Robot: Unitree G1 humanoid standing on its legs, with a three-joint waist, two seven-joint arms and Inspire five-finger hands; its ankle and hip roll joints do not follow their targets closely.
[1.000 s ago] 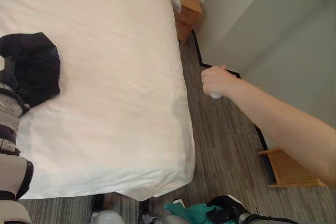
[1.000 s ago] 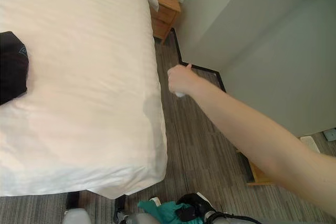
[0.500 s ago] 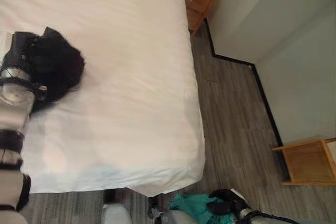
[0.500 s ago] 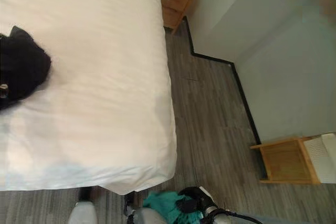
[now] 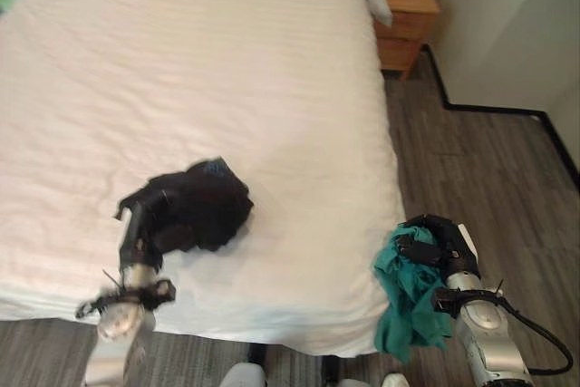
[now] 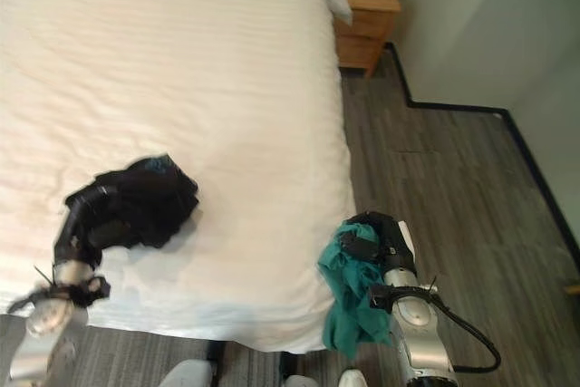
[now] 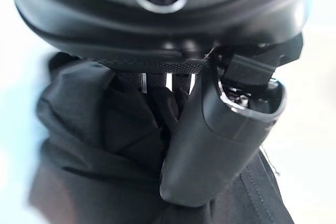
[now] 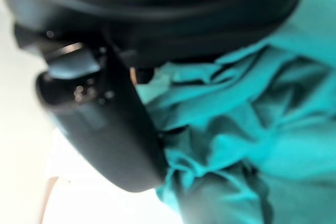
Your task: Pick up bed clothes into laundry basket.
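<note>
The person's arm that crossed my view a second ago is gone, and my left hand (image 5: pixel 145 224) now lifts the crumpled black cloth garment (image 5: pixel 204 210) over the wide white bed (image 5: pixel 227 70). My right hand (image 5: pixel 439 242) holds the teal cloth garment (image 5: pixel 408 301) curled in its fingers, hanging beside the bed's corner. I see no basket yet — so both pieces must still be carried there.

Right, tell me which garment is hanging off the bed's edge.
The teal garment, gripped by the right hand and dangling beside the bed. The black garment is held up over the bed in the left hand.
</note>
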